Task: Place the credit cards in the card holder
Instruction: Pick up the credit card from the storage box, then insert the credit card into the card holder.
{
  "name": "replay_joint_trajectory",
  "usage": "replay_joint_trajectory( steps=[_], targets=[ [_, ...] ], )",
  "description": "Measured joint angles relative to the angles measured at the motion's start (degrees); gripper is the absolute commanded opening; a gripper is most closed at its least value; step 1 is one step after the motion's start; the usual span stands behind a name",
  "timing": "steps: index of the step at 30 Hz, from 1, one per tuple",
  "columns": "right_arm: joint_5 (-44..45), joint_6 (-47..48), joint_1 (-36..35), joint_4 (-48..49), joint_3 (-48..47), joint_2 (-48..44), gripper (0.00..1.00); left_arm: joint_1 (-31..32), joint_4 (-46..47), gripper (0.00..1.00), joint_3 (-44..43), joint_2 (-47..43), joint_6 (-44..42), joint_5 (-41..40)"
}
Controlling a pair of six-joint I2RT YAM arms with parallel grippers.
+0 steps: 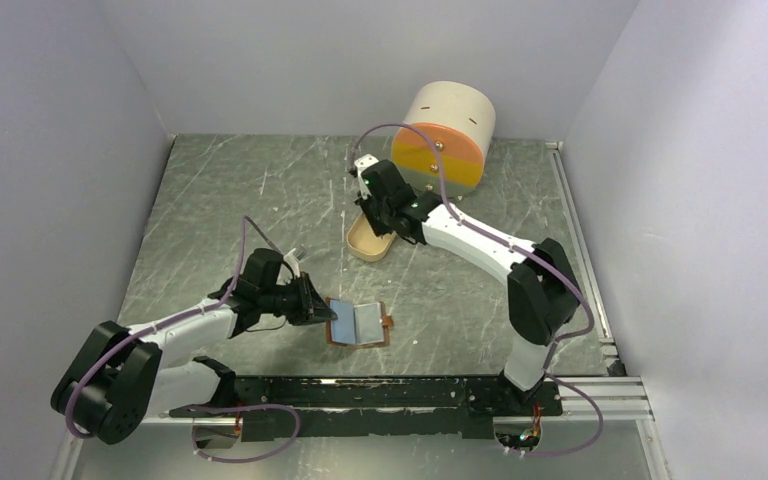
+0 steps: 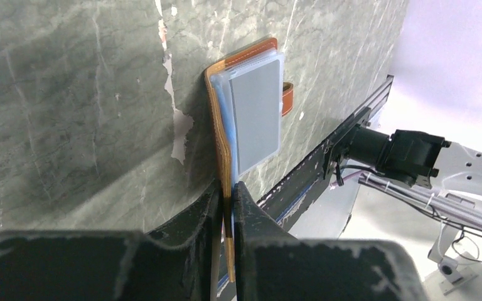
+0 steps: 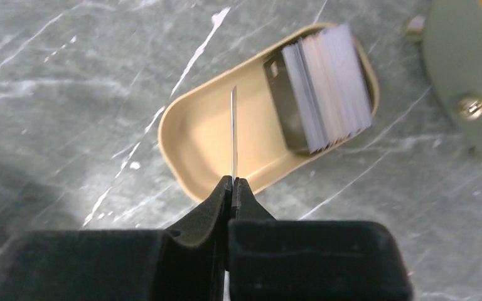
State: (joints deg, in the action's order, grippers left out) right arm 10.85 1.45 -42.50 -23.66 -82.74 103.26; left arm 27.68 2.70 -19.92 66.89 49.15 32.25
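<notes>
Your left gripper (image 2: 227, 188) is clamped on the near edge of the open card holder (image 2: 218, 119), which lies on the table (image 2: 69, 94) in front of the left arm. A grey card (image 2: 257, 113) sits in its clear pocket. Your right gripper (image 3: 233, 183) is pinched on one credit card (image 3: 233, 135), held edge-on over the beige tray (image 3: 201, 144), so its face is unreadable. The stack (image 3: 329, 88) in the tray is blurred and can't be counted.

No legible txt or labels.

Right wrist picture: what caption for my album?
Black gripper pinches a thin silvery card edge-on above the beige oval tray of stacked cards.
</notes>
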Motion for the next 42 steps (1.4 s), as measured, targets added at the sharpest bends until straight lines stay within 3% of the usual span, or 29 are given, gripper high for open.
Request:
replay_joint_trajectory(
  steps=[9, 19, 31, 42],
  targets=[
    [-10.9, -16.2, 0.0, 3.9, 15.3, -11.3, 0.0, 0.0, 9.4, 0.21, 2.3, 6.9, 6.7, -0.2],
    [-21.1, -35.0, -1.2, 19.9, 39.5, -27.2, 0.0, 0.0, 10.6, 0.33, 2.3, 8.2, 7.4, -2.5],
    [-22.3, -49.0, -4.6, 33.5, 54.2, -30.4, 0.0, 0.0, 9.4, 0.17, 4.2, 5.1, 6.8, -4.0],
    [-23.4, -54.0, -4.6, 42.9, 58.7, -27.5, 0.0, 0.0, 9.5, 0.17, 4.9, 4.9, 6.6, -4.0]
  ],
)
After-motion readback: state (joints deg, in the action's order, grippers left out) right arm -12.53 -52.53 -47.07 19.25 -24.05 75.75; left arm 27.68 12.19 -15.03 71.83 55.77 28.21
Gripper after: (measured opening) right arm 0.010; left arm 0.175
